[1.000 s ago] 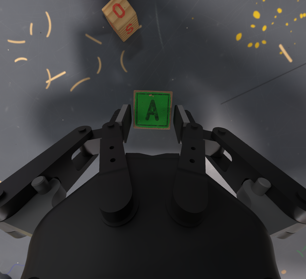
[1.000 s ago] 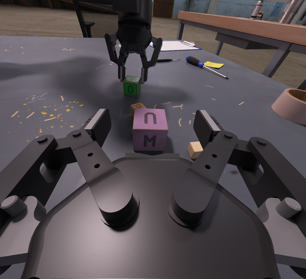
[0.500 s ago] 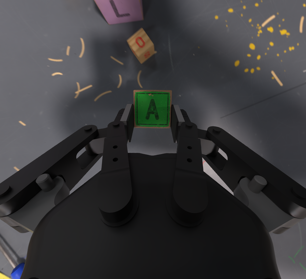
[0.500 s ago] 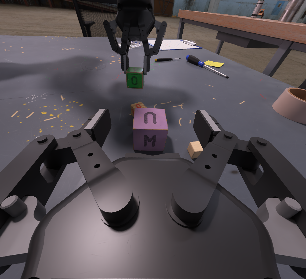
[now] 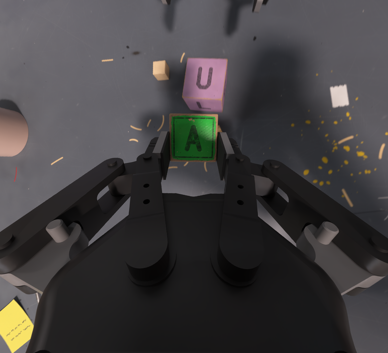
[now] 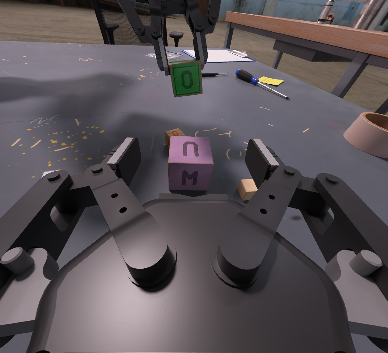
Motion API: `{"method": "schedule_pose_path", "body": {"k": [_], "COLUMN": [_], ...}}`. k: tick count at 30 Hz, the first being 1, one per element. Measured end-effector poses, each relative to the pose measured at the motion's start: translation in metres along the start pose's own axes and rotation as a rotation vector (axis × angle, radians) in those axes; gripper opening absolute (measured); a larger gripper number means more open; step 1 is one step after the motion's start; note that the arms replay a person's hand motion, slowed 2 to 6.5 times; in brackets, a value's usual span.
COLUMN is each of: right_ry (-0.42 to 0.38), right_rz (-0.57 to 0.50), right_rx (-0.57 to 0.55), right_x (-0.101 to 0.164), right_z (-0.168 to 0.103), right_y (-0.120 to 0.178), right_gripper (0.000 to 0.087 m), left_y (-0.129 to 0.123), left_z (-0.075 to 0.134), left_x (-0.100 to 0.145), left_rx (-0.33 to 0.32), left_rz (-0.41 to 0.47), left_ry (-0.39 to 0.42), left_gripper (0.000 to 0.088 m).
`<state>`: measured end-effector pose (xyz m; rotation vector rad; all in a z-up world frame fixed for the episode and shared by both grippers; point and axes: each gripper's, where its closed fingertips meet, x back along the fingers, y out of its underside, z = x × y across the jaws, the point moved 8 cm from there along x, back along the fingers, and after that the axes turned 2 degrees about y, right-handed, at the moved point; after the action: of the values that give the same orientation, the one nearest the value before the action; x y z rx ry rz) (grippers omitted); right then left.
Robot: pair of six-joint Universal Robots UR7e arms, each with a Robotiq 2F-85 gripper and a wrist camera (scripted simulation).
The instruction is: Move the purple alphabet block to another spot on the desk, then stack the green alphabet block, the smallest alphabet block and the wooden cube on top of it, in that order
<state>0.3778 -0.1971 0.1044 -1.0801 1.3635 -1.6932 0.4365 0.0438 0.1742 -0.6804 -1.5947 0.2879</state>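
My left gripper [image 5: 193, 154] is shut on the green alphabet block [image 5: 193, 137] and holds it in the air; both also show in the right wrist view, the gripper [image 6: 181, 68] and the block [image 6: 186, 79], high above the desk. The purple alphabet block [image 5: 204, 84] [image 6: 190, 163] rests on the desk just beyond the green one. The smallest alphabet block [image 6: 174, 134], wooden with red letters, lies right behind the purple one, mostly hidden in the left wrist view. The plain wooden cube [image 5: 160, 70] [image 6: 246, 188] sits beside the purple block. My right gripper [image 6: 192, 154] is open and empty, held back from the purple block, which lies ahead of its fingers.
A tape roll [image 6: 369, 133] [image 5: 11, 131] lies to one side. A screwdriver [image 6: 260, 83], a yellow sticky note [image 6: 270, 80], a pen [image 6: 212, 74] and a clipboard [image 6: 218, 56] lie at the desk's far end. A chair [image 6: 100, 7] and a wooden table [image 6: 304, 30] stand beyond.
My left gripper closed on the green block, lifted it off the desk and carried it towards the purple block. The right gripper has not moved.
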Motion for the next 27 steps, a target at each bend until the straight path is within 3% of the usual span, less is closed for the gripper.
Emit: {"method": "schedule_pose_path", "body": {"k": [12, 27], "right_ry": [0.003, 0.001], "right_rz": [-0.002, -0.007], "right_rx": [0.004, 0.003], "right_x": [0.0, -0.001], "right_z": [0.0, 0.0], "right_y": [0.0, 0.0], "right_gripper": [0.0854, 0.0854], "left_y": [-0.045, -0.064], "left_z": [-0.003, -0.003], "left_x": [-0.026, -0.062], "left_rx": [0.088, 0.165], "left_rz": [-0.003, -0.025], "left_ry": [-0.067, -0.014], "left_gripper": [0.0385, 0.0385]}}
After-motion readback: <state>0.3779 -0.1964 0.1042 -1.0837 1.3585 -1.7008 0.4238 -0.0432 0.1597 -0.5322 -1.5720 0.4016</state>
